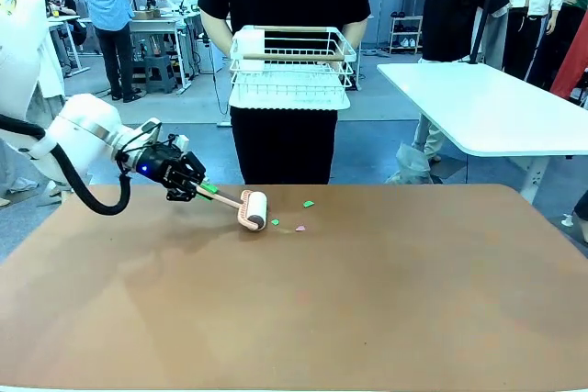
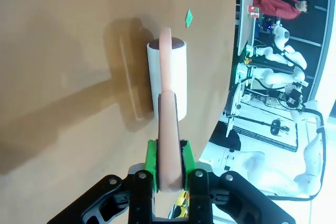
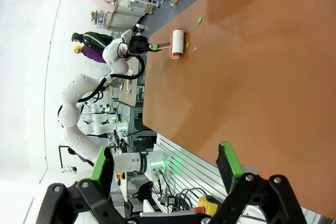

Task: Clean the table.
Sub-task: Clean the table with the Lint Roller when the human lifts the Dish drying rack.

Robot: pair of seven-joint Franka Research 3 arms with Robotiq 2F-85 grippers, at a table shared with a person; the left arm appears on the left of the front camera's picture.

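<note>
The reddish-brown table (image 1: 367,309) has a lint roller (image 1: 253,209) resting on it at the far left of centre, with a white drum and a pink handle. My left gripper (image 1: 188,185) is shut on that handle. In the left wrist view its green pads (image 2: 152,163) clamp the handle while the lint roller (image 2: 167,77) lies on the table (image 2: 63,35). Just right of the roller lie small paper scraps: a green one (image 1: 308,204), another green one (image 1: 275,222) and a pink one (image 1: 300,228). My right gripper (image 3: 166,163) hangs open above the table's near edge (image 3: 262,77), holding nothing.
A person stands at the far side holding a white wire basket (image 1: 290,66) with a white roll in it. A white-topped table (image 1: 487,107) stands at the back right. Other people stand farther off.
</note>
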